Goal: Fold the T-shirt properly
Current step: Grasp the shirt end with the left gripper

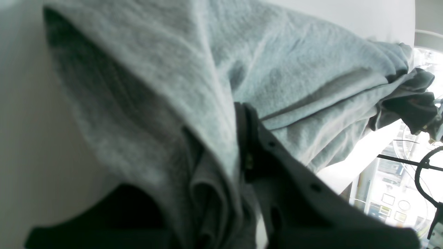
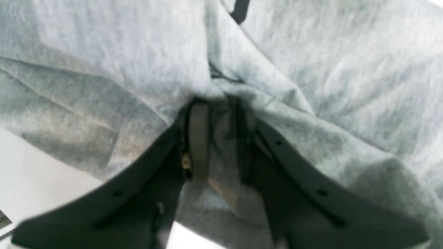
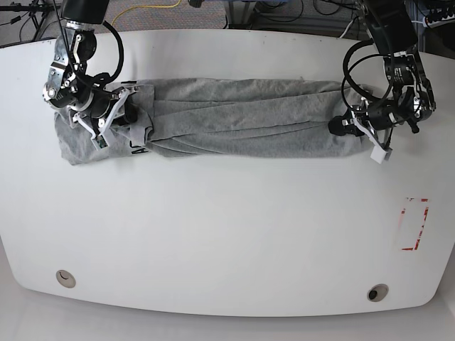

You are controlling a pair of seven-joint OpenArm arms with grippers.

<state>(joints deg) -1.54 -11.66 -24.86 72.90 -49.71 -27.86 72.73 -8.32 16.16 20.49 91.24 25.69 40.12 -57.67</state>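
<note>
Two wrist views first: my left gripper (image 1: 242,138) was pinched on grey T-shirt (image 1: 277,69) folds above the white table (image 1: 24,138), my right gripper (image 2: 218,138) clamped a bunched fold, and the base view showed the shirt stretched between both across the tabletop.

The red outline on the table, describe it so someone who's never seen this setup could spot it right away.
Start from the white table and find the long grey T-shirt stretched across its far half. From the shirt's end on the base view's right, look toward the near edge: a small red rectangular outline sits there. It is the only red mark on the surface, flat and touching nothing.
</note>
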